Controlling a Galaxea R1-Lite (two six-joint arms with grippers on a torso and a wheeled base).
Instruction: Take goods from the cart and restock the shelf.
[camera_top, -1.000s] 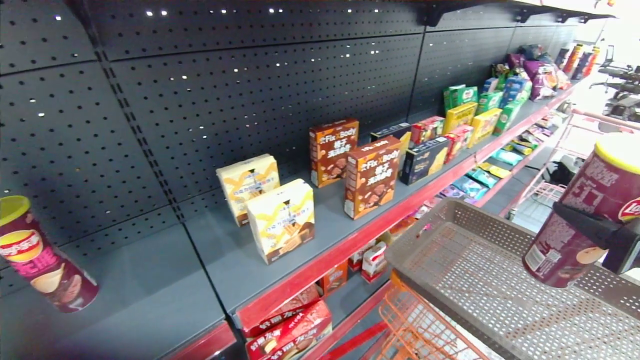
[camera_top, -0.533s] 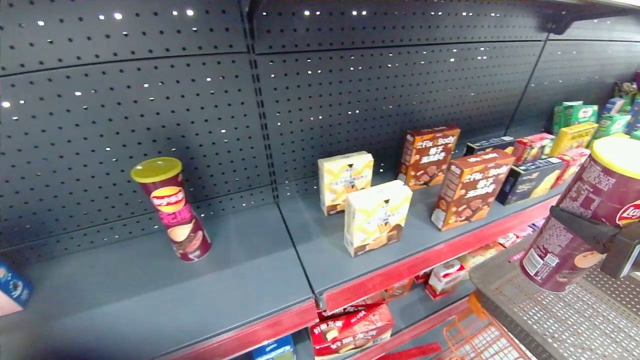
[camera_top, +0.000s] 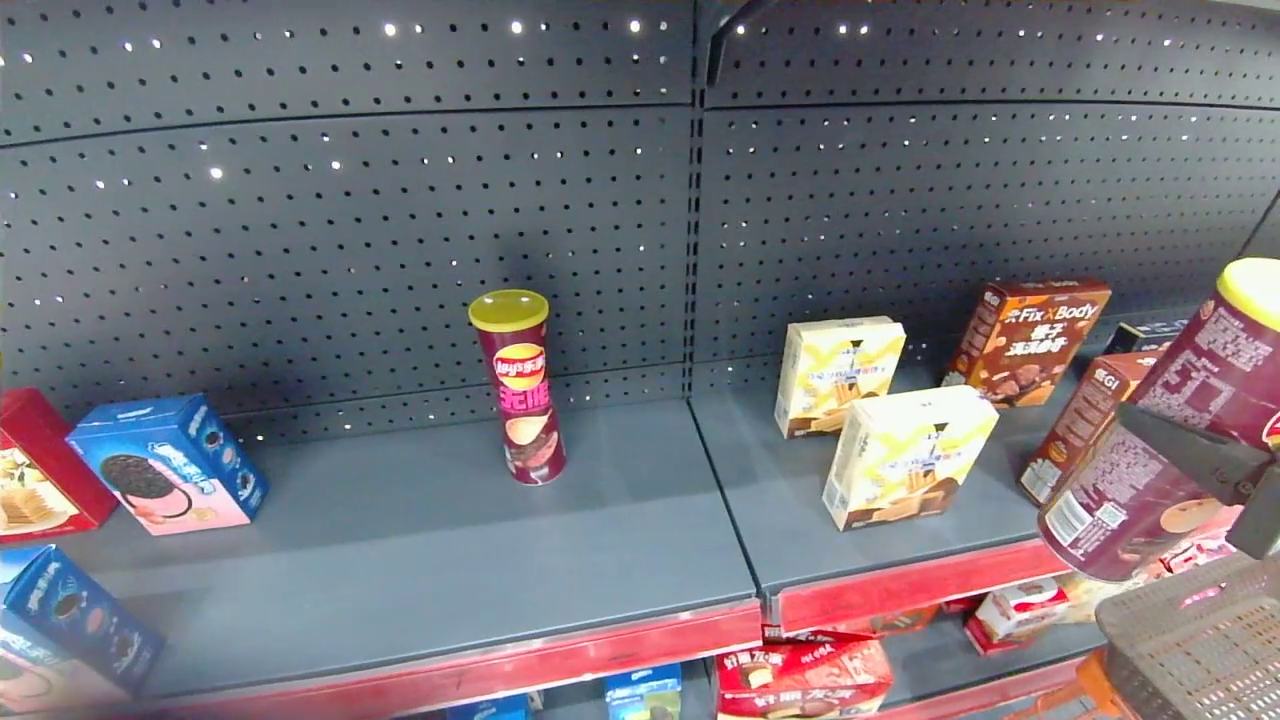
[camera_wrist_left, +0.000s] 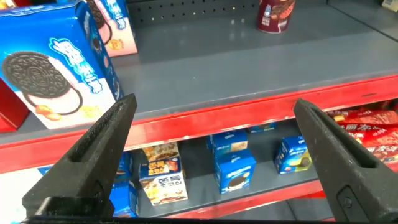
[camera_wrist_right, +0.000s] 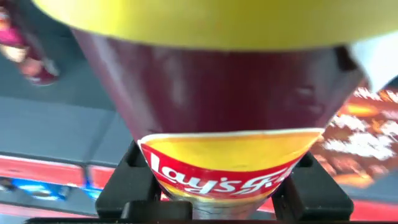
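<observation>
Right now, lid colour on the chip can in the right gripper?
Yellow lid, maroon chip can; head view.

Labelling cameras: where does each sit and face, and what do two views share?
Head view: on the head, facing down at the shelf; right tool with the held can.
Left wrist view: on the left wrist, facing the shelf's red edge; open left tool shows.
Right wrist view: on the right wrist, close on the held can and tool.
Shared: head and left wrist views both show the standing can.
</observation>
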